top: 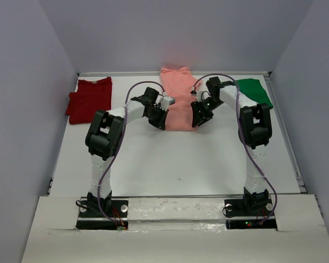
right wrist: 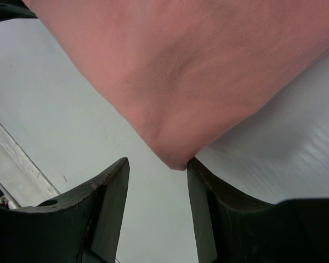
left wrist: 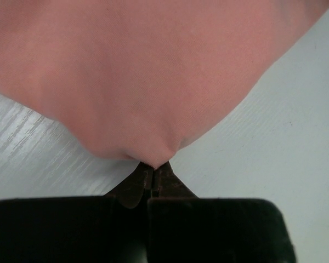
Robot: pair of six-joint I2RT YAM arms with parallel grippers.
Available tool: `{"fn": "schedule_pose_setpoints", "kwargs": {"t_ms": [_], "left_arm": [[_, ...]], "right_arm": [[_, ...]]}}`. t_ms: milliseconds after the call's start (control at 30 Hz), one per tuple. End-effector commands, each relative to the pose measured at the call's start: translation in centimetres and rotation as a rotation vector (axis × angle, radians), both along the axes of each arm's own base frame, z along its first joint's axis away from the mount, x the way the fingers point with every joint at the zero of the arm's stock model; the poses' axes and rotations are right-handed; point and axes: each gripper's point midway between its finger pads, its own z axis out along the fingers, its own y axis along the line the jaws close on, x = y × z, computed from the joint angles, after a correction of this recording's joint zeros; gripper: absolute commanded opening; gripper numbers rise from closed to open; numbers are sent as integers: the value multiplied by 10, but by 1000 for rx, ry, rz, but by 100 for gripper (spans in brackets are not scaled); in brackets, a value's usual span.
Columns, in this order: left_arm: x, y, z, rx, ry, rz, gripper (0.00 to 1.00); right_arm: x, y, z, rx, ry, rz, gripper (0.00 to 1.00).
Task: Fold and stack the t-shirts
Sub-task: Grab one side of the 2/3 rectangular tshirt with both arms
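Observation:
The salmon-pink t-shirt [top: 178, 93] lies lengthwise at the back middle of the table, narrowed into a strip. My left gripper [top: 162, 118] is at its near left corner, and in the left wrist view the gripper [left wrist: 154, 167] is shut on a pinch of the pink cloth [left wrist: 153, 71]. My right gripper [top: 199, 116] is at the near right corner. It [right wrist: 158, 164] stands open in the right wrist view, with the pink shirt's corner [right wrist: 197, 71] touching the inner side of its right finger [right wrist: 200, 208]. The dark red t-shirt [top: 90, 98] lies at the back left and the bright green one [top: 255, 90] at the back right.
A raised rim [top: 120, 74] runs along the back of the white table [top: 181, 159], with grey walls beyond. Both arm bases sit at the near edge.

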Motion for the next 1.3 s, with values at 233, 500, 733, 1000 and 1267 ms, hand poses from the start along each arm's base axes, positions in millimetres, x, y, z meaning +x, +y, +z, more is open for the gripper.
{"fn": "schedule_pose_setpoints", "kwargs": {"t_ms": [233,500,733,1000,1267], "left_arm": [[5,-3,29,-2,-71,-8,0],[5,-1,34,4,-87,-7,0],[4,0,35,3,-92,-10,0],[3,2,34,8,-92,-14,0],[1,1,34,7,-86,-19,0]], "right_arm": [[-19,2,1,50,9,7,47],[-22,2,-5,52,26,11,43],[-11,-1,-8,22,1,6,43],[1,-2,-15,-6,-15,-3,46],[11,0,-21,-3,-19,-4,46]]}}
